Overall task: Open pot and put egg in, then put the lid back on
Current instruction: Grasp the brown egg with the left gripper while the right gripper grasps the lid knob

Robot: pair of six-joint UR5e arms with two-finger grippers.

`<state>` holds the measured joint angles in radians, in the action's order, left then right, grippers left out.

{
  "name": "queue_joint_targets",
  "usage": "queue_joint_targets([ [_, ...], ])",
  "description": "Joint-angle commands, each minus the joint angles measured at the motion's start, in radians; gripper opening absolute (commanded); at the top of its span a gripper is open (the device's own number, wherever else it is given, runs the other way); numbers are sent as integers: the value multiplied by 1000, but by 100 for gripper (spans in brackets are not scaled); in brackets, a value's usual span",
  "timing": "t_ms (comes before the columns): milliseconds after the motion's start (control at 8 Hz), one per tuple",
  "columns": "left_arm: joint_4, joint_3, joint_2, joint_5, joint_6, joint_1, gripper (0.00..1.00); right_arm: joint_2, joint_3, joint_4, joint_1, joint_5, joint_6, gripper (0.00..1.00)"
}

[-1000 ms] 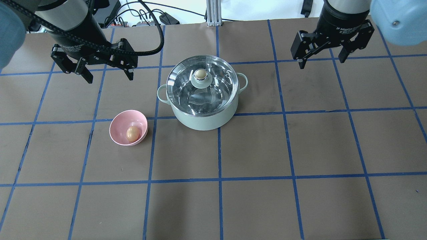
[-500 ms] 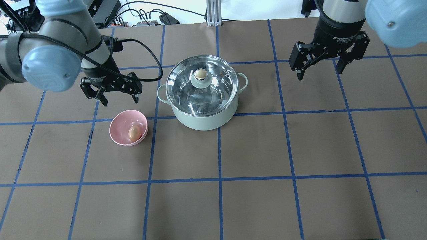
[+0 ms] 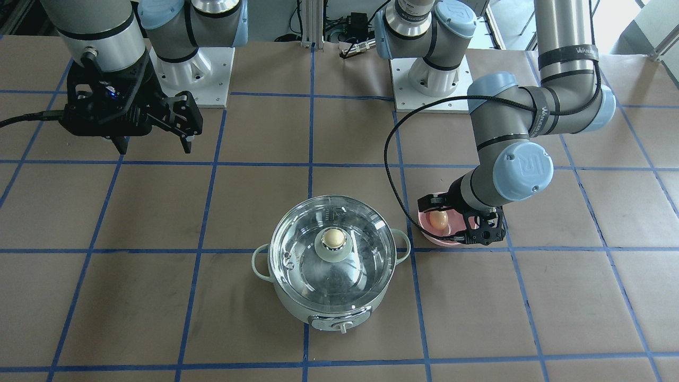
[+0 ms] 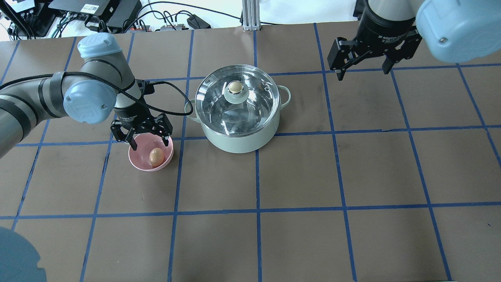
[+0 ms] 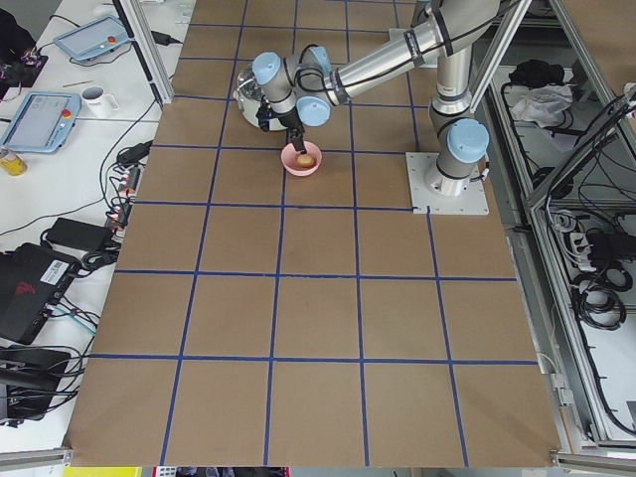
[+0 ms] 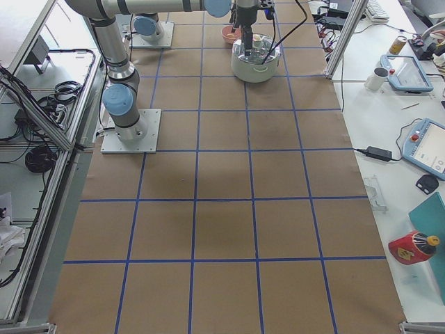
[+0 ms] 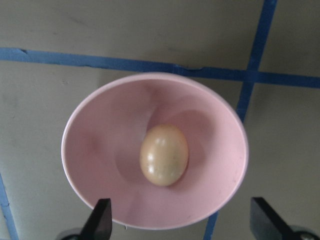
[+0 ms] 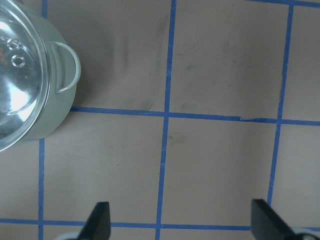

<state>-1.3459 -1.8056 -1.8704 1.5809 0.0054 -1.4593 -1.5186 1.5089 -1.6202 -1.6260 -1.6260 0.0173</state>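
Nearest the work, our left gripper (image 4: pixel 150 141) hangs spread wide over the pink bowl (image 7: pixel 95 150), holding nothing. The egg (image 7: pixel 164 155) lies on its side at the bottom of that bowl, below the gripper. In the left wrist view it sits between the lines of the two fingers and a little ahead of their tips. Its long axis runs away from the wrist camera with a slight tilt, so the fingers would close across its narrow waist, which we judge the better hold. We cannot tell which end is the pointed one. The tips are still above the bowl's rim.

The bowl stands near the pot (image 4: pixel 238 143) on the pot's left, a little closer to the robot's base than the pot and not touching it. This makes the left arm plainly the nearer one for the egg.

The lid (image 4: pixel 250 113) sits square on the pot with its knob (image 4: pixel 235 88) upright at the centre, so the pot is not yet open.

Farthest off, our right gripper (image 4: pixel 363 72) hovers well to the pot's right, likewise spread and empty. We judge the lid to be its job.
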Motion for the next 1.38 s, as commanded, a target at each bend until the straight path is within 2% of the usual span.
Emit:
queue_joint_targets([
  [0,65,-3,-82,2,14,7,97,116,-66,-143,-128,41,-127,100],
  [250,65,-15,-84,4,21,10,97,278,-165,-255,-254,44,-316,100],
  [375,65,-17,-85,2,22,10,96,332,-176,-323,-284,45,-376,100],
  [750,65,-15,-99,5,19,10,93,423,-176,-426,-323,46,-454,100],
  [1125,67,-14,-116,7,21,10,88,460,-173,-429,-356,48,-474,100],
  [1250,67,-14,-118,7,21,10,83,471,-173,-429,-374,48,-477,100],
])
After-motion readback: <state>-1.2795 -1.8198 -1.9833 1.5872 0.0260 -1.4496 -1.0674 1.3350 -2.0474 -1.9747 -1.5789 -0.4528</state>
